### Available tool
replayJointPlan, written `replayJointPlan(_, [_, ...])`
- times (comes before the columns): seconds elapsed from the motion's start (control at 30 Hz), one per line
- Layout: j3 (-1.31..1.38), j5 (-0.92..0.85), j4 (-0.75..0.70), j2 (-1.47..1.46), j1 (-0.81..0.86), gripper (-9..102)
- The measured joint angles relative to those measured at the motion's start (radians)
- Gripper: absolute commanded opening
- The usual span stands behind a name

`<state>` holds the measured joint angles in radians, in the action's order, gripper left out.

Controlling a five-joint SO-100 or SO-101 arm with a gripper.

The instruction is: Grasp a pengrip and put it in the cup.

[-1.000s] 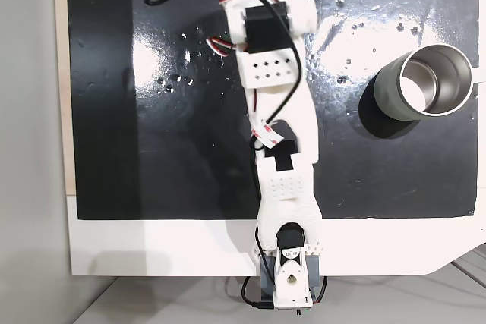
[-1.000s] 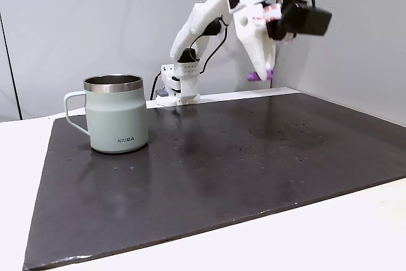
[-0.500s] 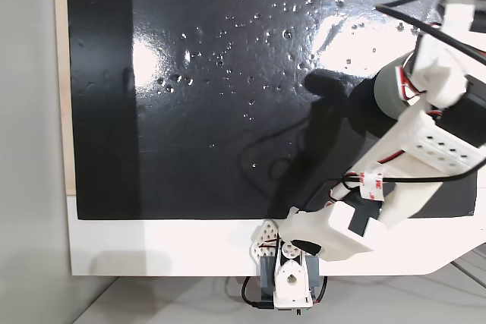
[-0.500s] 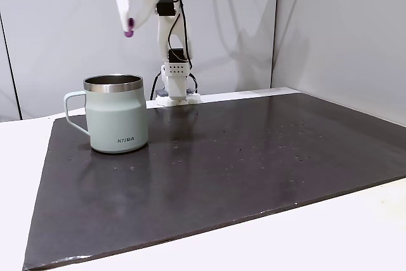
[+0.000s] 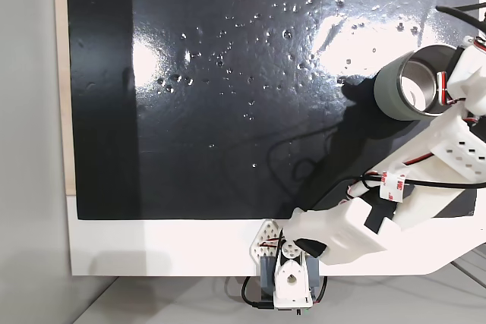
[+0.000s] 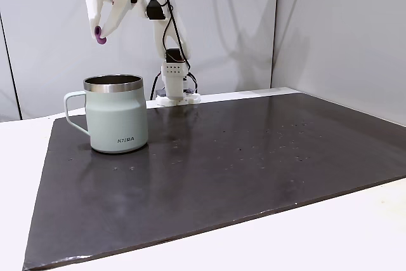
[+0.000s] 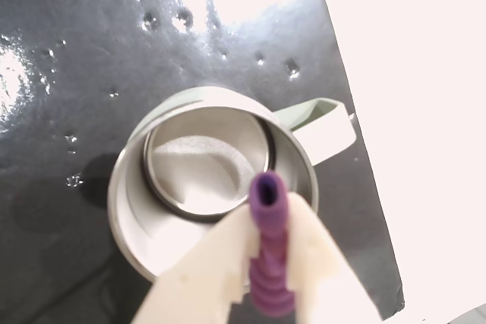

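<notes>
The cup (image 6: 118, 118), a grey-green mug with a steel inside, stands upright on the left of the black mat in a fixed view, with its handle (image 6: 72, 110) pointing left. My gripper (image 6: 100, 32) hangs well above its mouth, shut on the purple ribbed pengrip (image 6: 99, 35). In the wrist view the pengrip (image 7: 268, 252) sits between my two white fingers (image 7: 203, 278), its tip over the near edge of the cup's rim (image 7: 121, 191). From above, the cup (image 5: 395, 90) is at the mat's right, with my arm (image 5: 448, 153) crossing its right side.
The black mat (image 6: 254, 157) lies on a white table (image 6: 317, 239). My arm's base (image 5: 288, 282) is fixed at the table's near edge in a fixed view from above. Grey walls (image 6: 342, 36) stand behind and to the right. Cables (image 5: 281, 161) run along my arm.
My arm has swung from the mat's middle over to the cup, carrying the pengrip. In the last half second the pengrip moved further left in the side view, above the cup's mouth.
</notes>
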<state>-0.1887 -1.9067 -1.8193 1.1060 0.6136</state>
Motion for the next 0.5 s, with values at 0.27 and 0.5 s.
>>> replayJointPlan(0.27, [0.000, -0.003, 0.000, -0.017, 0.014, 34])
replayJointPlan(0.5, [0.003, -0.003, 0.000, -0.017, 0.014, 34])
